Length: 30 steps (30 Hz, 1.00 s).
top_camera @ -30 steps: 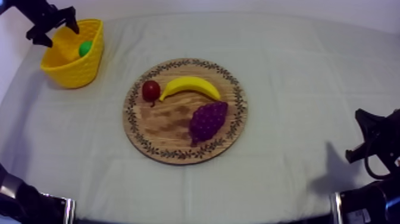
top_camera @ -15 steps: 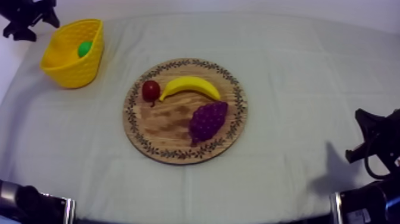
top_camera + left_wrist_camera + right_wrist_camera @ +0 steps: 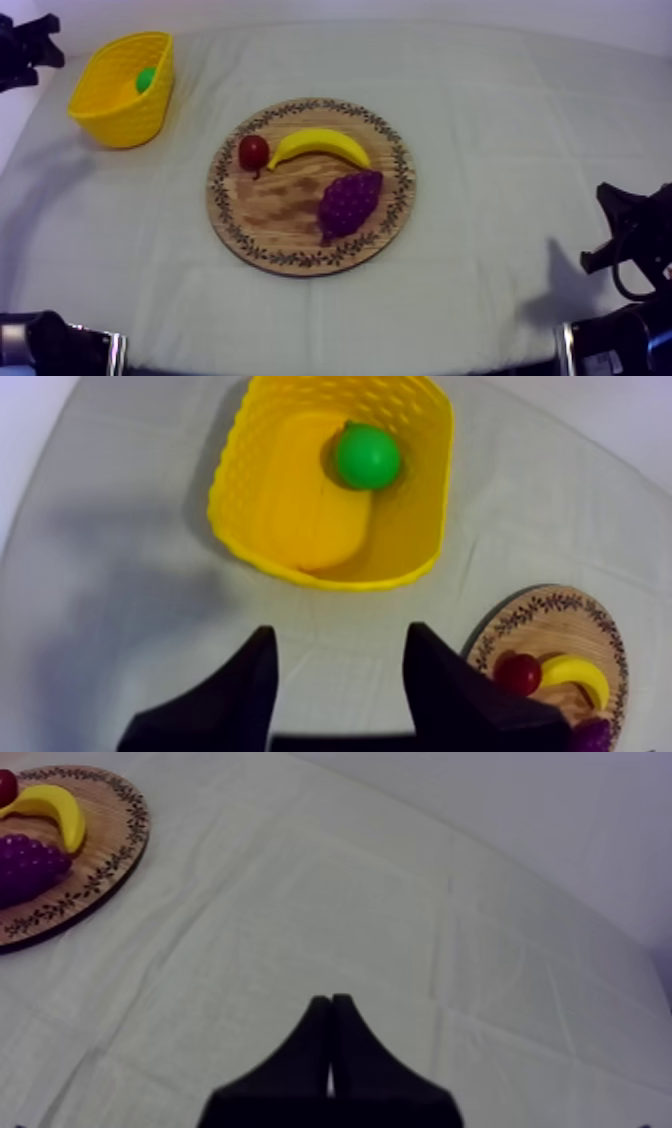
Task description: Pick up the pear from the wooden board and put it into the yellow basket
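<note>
Green toy pear (image 3: 366, 457) lies inside yellow woven basket (image 3: 228, 486); my left gripper (image 3: 340, 634) beside basket, jaws released, delivery apparently done; right gripper (image 3: 330, 1004) clenched, empty.

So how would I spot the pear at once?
Look for the yellow basket at the far left corner of the table. The pear lies inside it. It is the only green thing, alone in there; the banana, grapes and small red fruit lie on the wooden board.
</note>
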Tool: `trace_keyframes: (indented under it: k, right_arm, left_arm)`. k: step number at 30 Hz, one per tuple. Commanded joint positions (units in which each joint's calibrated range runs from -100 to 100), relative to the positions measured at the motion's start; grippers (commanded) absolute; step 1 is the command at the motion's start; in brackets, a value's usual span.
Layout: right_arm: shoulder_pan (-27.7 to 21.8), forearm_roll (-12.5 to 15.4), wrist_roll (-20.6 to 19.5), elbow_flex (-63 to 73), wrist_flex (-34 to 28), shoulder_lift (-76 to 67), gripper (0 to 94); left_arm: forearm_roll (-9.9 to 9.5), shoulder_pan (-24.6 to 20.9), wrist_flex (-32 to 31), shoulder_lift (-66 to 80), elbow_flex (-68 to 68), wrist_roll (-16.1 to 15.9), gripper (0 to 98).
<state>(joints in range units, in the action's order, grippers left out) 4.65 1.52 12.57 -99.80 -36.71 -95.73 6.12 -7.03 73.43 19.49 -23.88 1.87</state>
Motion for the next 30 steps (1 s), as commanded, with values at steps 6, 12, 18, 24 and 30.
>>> trace_keyframes:
  k: [6, 12, 18, 24, 30]
  right_arm:
    - [0.0, 0.0, 0.0, 0.0, 0.0, 0.0, 0.2]
    - [0.0, 0.0, 0.0, 0.0, 0.0, 0.0, 0.2]
    - [0.0, 0.0, 0.0, 0.0, 0.0, 0.0, 0.2]
    - [0.0, 0.0, 0.0, 0.0, 0.0, 0.0, 0.2]
    - [0.0, 0.0, 0.0, 0.0, 0.0, 0.0, 0.2]
  left_arm:
    - [0.65, -0.3, -10.0, 13.4, -15.5, -1.1, 40.1]
    - [0.84, -0.7, -21.1, 23.0, -28.8, -0.6, 22.0]
    - [-0.44, -0.2, -28.9, 32.5, -39.2, 0.3, 4.9]
    - [-1.52, 1.3, -35.9, 42.5, -48.2, -2.9, 0.7]
    - [-2.45, 3.1, -41.9, 53.3, -57.1, -5.7, 0.2]
